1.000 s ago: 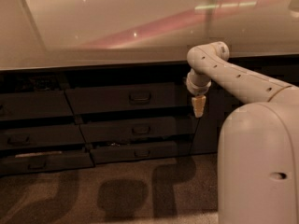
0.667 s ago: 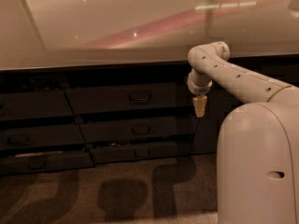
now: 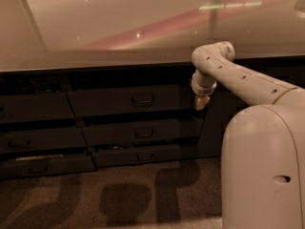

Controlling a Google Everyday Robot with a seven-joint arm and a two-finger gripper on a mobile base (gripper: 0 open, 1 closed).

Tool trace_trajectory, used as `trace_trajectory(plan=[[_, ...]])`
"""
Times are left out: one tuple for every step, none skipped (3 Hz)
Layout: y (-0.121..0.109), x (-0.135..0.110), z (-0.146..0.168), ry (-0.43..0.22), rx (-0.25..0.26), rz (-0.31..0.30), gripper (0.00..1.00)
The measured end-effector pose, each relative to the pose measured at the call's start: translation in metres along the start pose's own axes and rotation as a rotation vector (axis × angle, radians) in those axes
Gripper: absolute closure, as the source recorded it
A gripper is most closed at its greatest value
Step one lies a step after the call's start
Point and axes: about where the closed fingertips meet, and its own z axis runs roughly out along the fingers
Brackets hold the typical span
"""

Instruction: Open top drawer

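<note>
The top drawer (image 3: pixel 109 101) is the tallest dark front in the middle column under the counter, with a small loop handle (image 3: pixel 142 99) at its centre. Its front sits about level with the fronts around it. My gripper (image 3: pixel 201 103) hangs pointing down from the white arm (image 3: pixel 238 75), just past the drawer's right end. It is at handle height, well to the right of the handle and apart from it. It holds nothing that I can see.
Two shallower dark drawers (image 3: pixel 138 132) lie below the top one, and a second column of drawers (image 3: pixel 33 109) stands to the left. A pale glossy counter (image 3: pixel 119 27) runs above. My white base (image 3: pixel 264 166) fills the lower right. Speckled floor (image 3: pixel 119 199) lies in front.
</note>
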Motion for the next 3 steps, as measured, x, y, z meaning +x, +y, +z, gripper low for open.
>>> trace_trajectory(plan=[[0.0,0.0,0.0,0.0,0.0,0.0,0.66],[0.0,0.0,0.0001,0.0,0.0,0.0,0.89],[-0.0001,0.0,-0.0003,0.0,0.0,0.0,1.0]])
